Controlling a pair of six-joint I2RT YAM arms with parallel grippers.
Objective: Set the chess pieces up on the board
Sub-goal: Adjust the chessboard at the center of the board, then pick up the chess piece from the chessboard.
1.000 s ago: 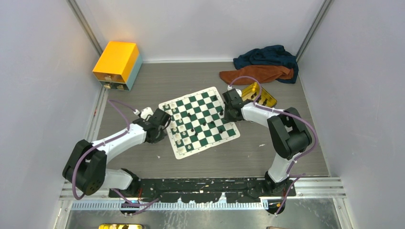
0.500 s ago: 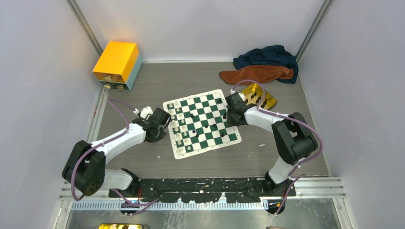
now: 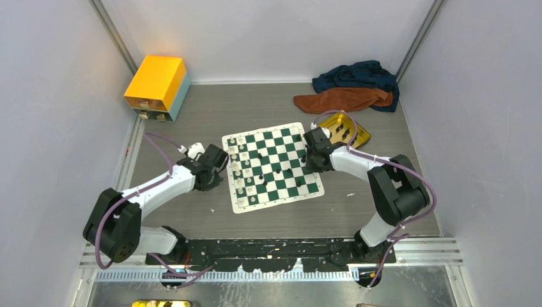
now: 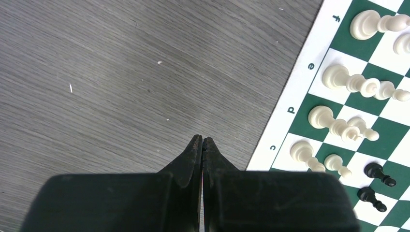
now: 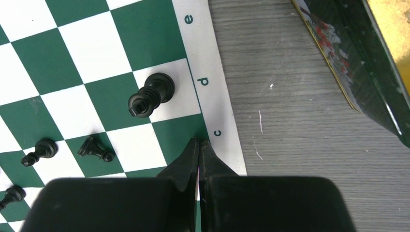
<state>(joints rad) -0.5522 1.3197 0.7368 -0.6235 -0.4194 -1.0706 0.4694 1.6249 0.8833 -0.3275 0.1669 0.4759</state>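
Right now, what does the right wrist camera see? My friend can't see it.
The right gripper, shut and empty, points at the white border of the board near letter c. A tall black piece stands by letter d; a tin shows at top right.

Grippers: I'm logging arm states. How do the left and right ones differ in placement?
The left gripper is over bare table, off the board; the right gripper has its tips over the board's edge near c. Nearest the left gripper stand cream pieces; nearest the right, black pieces. Both have jaws shut, holding nothing.
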